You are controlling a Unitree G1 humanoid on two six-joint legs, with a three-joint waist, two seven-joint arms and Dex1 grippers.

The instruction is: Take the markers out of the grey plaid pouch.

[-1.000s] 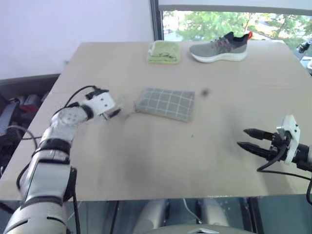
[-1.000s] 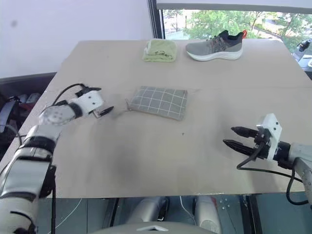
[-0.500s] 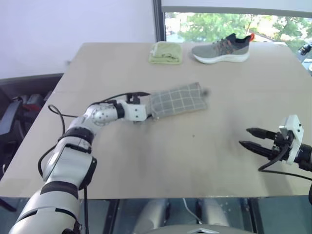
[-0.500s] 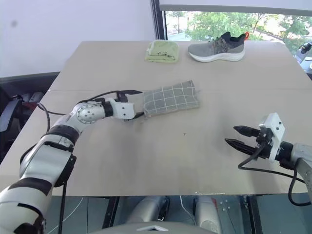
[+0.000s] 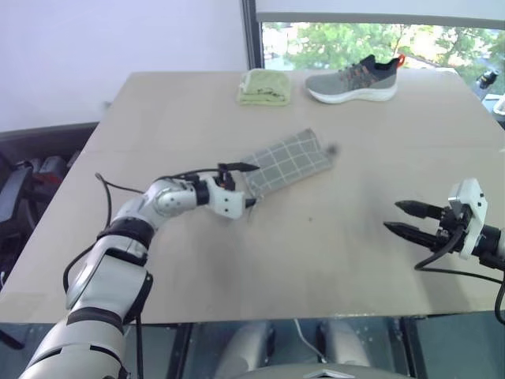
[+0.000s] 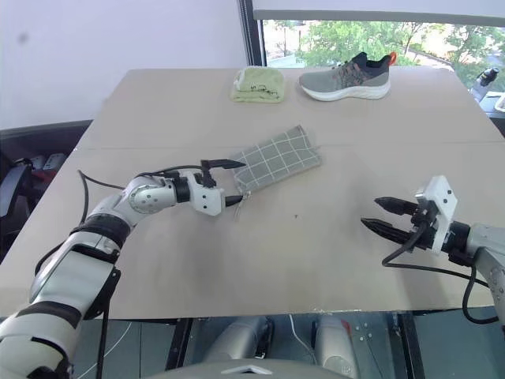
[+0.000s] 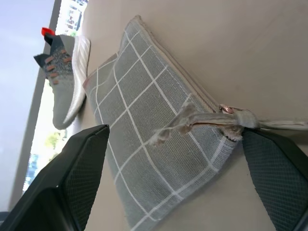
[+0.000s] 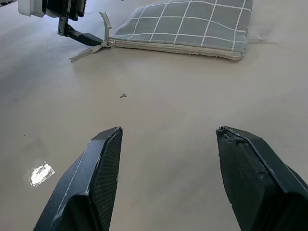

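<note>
Pouch swung round and nudged aslant since a second back — left gripper spread wide astride its cord-pull corner, nothing clasped, right gripper parted and idle — zip shut, markers inside.

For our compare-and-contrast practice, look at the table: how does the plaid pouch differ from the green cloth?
1. The pouch is grey with white grid lines; the cloth is plain light green.
2. The pouch lies flat and thin; the cloth is folded into a thicker bundle.
3. The pouch lies mid-table, its corner between the left gripper's open fingers; the cloth sits at the far edge, beside the shoe.

Both are fabric, resting on the table.
</note>
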